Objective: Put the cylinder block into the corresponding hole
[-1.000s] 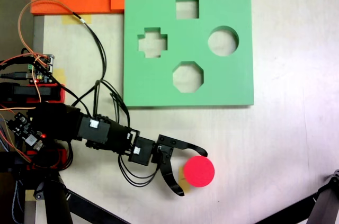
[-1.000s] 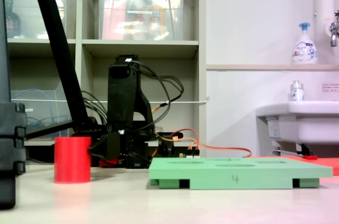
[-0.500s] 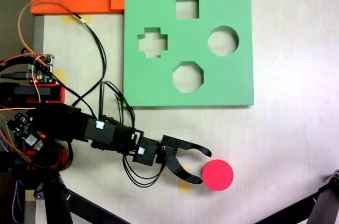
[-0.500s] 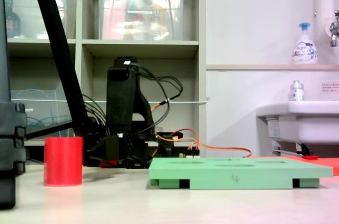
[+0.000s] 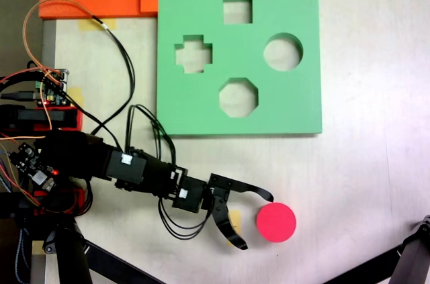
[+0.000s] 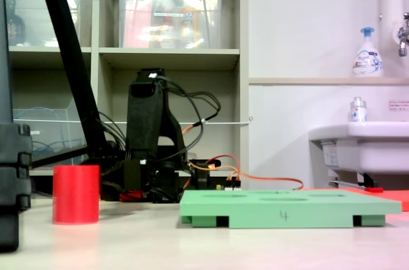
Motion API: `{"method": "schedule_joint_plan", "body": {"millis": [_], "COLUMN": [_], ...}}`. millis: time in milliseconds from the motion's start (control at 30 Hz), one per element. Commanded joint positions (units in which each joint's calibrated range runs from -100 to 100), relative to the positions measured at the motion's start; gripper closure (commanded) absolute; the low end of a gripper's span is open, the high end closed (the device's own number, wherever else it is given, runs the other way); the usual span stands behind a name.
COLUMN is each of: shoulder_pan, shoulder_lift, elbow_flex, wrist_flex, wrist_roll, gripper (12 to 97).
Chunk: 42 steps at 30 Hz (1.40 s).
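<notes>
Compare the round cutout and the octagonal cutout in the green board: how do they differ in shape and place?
Shape: the round cutout has a smooth circular edge, while the octagonal cutout has straight sides with cut corners. Place: in the top-down fixed view, the round cutout lies nearer the right edge of the green board, and the octagonal cutout lies lower, nearer the board's bottom edge and the red cylinder. Both are empty, similar in width, and show the pale table through them.
</notes>
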Motion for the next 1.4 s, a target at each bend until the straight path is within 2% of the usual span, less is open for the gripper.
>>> {"method": "schedule_joint_plan", "body": {"millis": [0, 667, 700, 800, 867, 967, 1200, 1367], "shoulder_pan": [-0.2, -0.6, -0.6, -0.5, -0.4, -0.5, -0.5, -0.4], "shoulder_lift": [0.7, 14.4, 15.0, 15.2, 15.2, 14.4, 9.2, -1.5], "elbow_flex": [3.6, 22.7, 23.1, 22.9, 22.6, 21.3, 17.1, 11.8], "wrist_flex": [6.6, 2.0, 2.0, 2.1, 2.2, 2.4, 2.5, 1.9], "wrist_roll": [0.2, 0.6, 0.6, 0.6, 0.6, 0.6, 0.6, 0.7], "gripper": [45.3, 45.4, 46.4, 61.2, 65.4, 68.2, 68.3, 69.5]}}
